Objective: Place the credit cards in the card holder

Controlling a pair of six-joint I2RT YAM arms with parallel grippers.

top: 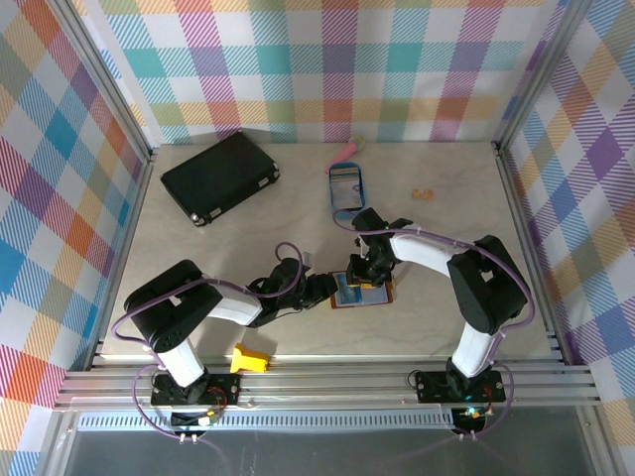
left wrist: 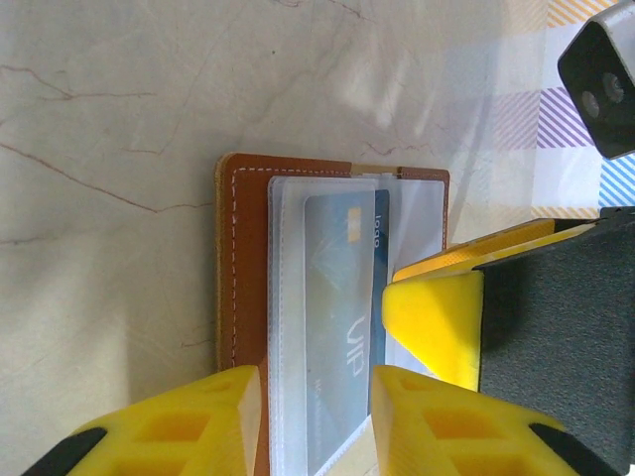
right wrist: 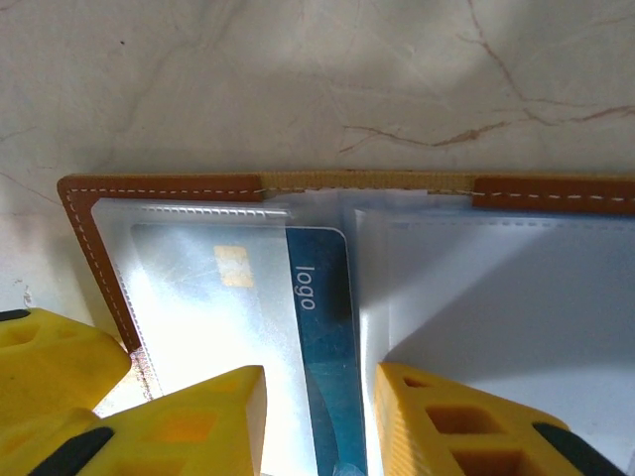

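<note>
- Dark blue credit card (right wrist: 322, 327) is sitting half inside the open brown leather card holder (right wrist: 159, 186)
- Left jaws and right jaws are standing narrowly open over it

Top cam overhead, far; wrist cams close, share card holder (right wrist: 169, 186).

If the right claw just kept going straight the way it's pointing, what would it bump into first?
Most likely the blue card, which lies right ahead between the right gripper and its open fingers, partly tucked under a clear sleeve of the open brown wallet. How far above it the fingertips hang is unclear.
</note>
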